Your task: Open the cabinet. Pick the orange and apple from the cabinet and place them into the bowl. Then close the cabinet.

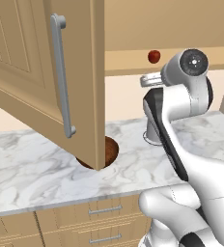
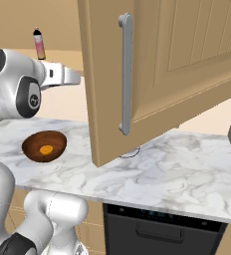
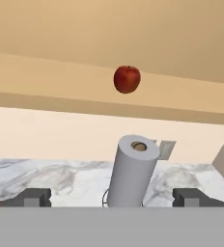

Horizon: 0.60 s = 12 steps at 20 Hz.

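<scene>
Two fruits to account for: orange (image 2: 46, 149) already lying in bowl (image 2: 44, 146), seen in the right base view; apple (image 3: 127, 79) not yet fetched, resting on the cabinet (image 1: 75, 82) shelf, upright, apart from anything else. Cabinet doors standing swung open over the marble counter (image 1: 32, 169), long grey handle (image 1: 62, 75) facing the cameras; nearer door edge hiding part of the bowl in the left base view. Bowl on the counter, below and to the left of the shelf as the left base view gives it. Gripper (image 3: 112, 197) raised below shelf level and short of the apple, jaws spread wide and holding nothing, finger tips (image 3: 34, 197) at either side of the hand view's lower edge. Paper towel roll (image 3: 131, 170) upright on the counter directly beneath the line to the apple. Spray bottle (image 2: 39, 44) on the shelf farther along, no part of the job. Step in hand, by judgement: approach for the second pick. Next move calls for rising and reaching forward until the open fingers straddle the apple, clear of the shelf lip, then closing, carrying to the bowl, and shutting the doors last.
</scene>
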Tool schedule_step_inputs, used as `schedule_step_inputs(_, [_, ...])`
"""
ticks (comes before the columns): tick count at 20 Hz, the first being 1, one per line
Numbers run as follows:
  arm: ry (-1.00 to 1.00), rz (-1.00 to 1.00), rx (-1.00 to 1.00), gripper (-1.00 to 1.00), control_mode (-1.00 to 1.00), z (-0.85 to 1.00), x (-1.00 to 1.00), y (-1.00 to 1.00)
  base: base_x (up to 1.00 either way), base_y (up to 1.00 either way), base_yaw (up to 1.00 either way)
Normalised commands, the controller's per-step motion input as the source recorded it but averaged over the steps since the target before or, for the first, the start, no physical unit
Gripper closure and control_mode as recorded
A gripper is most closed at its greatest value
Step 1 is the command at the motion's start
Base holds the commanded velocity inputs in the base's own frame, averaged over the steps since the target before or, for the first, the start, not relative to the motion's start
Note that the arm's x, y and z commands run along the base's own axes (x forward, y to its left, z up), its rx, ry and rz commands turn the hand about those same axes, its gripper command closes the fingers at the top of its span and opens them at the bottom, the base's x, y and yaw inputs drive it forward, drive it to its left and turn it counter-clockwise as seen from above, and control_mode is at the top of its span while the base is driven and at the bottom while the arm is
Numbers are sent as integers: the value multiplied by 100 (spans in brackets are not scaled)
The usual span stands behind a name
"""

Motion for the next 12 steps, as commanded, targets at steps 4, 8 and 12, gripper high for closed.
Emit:
schedule_step_inputs(4, [-9,-4,0,-100,-100,35,2,-22,0,0,0])
schedule_step_inputs(8, [-1,-3,0,-100,-100,21,23,-25,0,0,0])
schedule_step_inputs(12, [0,-2,0,-100,-100,11,55,-26,0,0,0])
